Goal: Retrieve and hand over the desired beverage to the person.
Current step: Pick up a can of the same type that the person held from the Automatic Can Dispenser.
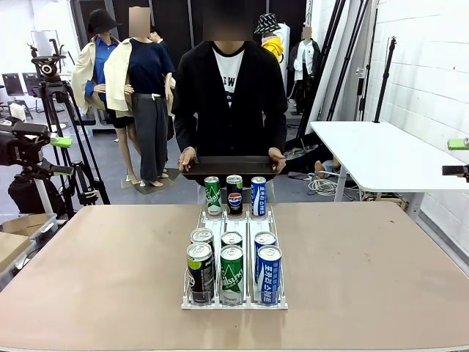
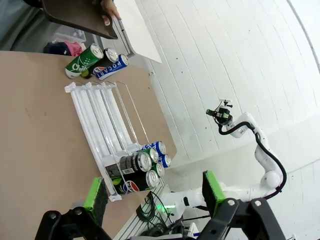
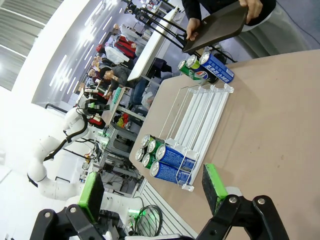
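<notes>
So the drinks: six cans (image 1: 231, 275) sit bunched at the near end of a white three-lane rack (image 1: 242, 222) in the middle of the table (image 1: 366, 264). There's a dark one, a green Chilsung Cider and a blue Pocari in front, with three more right behind them. Three other cans (image 1: 234, 195) stand upright just past the rack's far end: green Chilsung Cider, Pepsi, blue Pocari. Right behind those the person (image 1: 229, 95) stands at the far side, both hands holding a dark tray (image 1: 229, 167) level at about waist height. Both tools are well clear of the drinks. The left gripper (image 2: 155, 192) and right gripper (image 3: 154, 189) each hang above the table, off to either side of the rack, jaws spread wide, nothing held.
</notes>
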You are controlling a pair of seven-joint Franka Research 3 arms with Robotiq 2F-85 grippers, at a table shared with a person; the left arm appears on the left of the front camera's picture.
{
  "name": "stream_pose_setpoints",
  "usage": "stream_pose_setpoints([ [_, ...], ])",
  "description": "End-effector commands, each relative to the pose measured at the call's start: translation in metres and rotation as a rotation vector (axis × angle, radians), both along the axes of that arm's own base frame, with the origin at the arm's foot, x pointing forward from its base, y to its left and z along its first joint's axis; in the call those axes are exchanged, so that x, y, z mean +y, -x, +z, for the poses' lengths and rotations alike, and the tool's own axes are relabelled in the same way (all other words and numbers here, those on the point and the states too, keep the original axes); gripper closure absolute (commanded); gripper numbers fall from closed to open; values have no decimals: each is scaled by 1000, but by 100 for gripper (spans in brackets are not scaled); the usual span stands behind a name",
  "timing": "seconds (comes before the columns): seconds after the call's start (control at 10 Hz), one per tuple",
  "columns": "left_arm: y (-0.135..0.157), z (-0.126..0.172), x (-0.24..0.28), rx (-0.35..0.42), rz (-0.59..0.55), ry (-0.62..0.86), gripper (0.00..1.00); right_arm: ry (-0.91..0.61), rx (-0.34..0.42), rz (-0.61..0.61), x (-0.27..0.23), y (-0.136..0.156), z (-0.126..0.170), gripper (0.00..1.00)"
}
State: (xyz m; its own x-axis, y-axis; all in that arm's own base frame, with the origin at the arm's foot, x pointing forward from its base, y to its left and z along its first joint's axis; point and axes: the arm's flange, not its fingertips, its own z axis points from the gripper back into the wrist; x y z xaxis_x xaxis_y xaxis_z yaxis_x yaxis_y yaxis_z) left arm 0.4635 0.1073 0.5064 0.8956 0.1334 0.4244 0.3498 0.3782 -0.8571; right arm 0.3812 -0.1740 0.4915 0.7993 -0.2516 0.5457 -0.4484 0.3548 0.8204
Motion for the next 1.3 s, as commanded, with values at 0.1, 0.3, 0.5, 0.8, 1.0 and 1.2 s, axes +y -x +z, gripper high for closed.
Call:
stream_pose_setpoints([
  [0.1,33,11,-39,-13,28,-53,0,-9,-10,3,0,1,1,0],
  [0.3,37,20,-63,-7,24,-79,0,-9,-10,3,0,1,1,0],
  [0.5,38,30,-90,-4,4,-113,0,-9,-10,3,0,1,1,0],
  [0.8,41,32,-145,-1,-62,-234,0,-9,-10,3,0,1,1,0],
  [1.0,45,36,-177,1,-107,-311,0,-9,-10,3,0,1,1,0],
  [1.2,55,38,-209,-16,-135,-383,0,-9,-10,3,0,1,1,0],
])
